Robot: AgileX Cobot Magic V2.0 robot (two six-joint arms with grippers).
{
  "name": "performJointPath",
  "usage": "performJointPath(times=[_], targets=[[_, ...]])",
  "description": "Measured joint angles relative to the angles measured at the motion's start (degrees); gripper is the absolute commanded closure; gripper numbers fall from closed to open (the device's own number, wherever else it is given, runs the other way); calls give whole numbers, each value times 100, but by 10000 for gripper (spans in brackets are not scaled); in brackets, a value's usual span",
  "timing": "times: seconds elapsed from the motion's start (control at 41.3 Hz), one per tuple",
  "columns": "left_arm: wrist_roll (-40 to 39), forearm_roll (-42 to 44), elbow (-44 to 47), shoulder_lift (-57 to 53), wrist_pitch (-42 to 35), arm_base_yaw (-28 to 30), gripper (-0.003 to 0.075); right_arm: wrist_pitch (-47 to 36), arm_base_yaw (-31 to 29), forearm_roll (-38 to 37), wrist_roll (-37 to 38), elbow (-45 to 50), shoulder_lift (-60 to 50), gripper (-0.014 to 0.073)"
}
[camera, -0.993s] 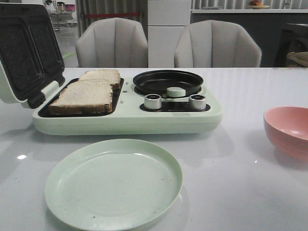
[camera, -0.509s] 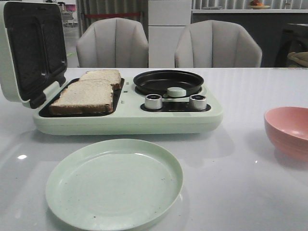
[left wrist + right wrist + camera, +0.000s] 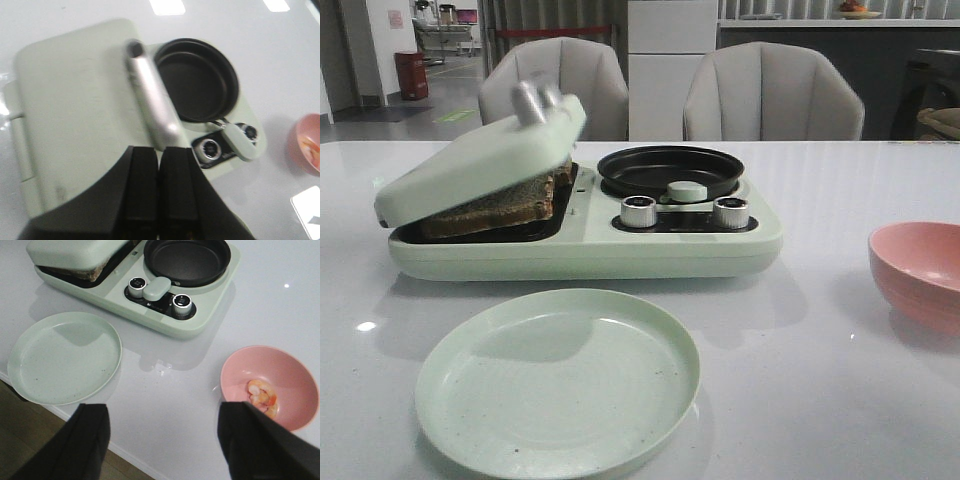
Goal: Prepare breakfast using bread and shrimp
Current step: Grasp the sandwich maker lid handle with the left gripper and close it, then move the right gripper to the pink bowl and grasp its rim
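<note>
Bread and shrimp status
Bread (image 3: pixel 490 205) is sitting flat under a tilted lid, brown edges showing; pink-orange shrimp (image 3: pixel 261 395) is lying curled in a bowl.

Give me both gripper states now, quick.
Left gripper: nearly shut, holding the sandwich maker lid's handle.
Right gripper: open, empty, over the table between the green plate and the pink bowl.
</note>
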Motion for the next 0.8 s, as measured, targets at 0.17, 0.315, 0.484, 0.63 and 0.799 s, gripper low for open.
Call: performJointPath(times=[0.17, 0.315, 0.484, 0.63, 0.799], targets=[[151, 50, 492, -715, -53, -837, 619, 0, 0, 0, 0, 0, 0, 35], [173, 163, 1023, -1206, -278, -1720, 619, 0, 0, 0, 0, 0, 0, 35], [181, 465, 1694, -1644, -532, -2887, 617, 0, 0, 0, 0, 0, 0, 35], [-506, 1390, 2240, -1972, -709, -3759, 617, 0, 0, 0, 0, 0, 0, 35], [-2749, 3664, 2793, -2438, -806, -4299, 617, 0, 0, 0, 0, 0, 0, 35]])
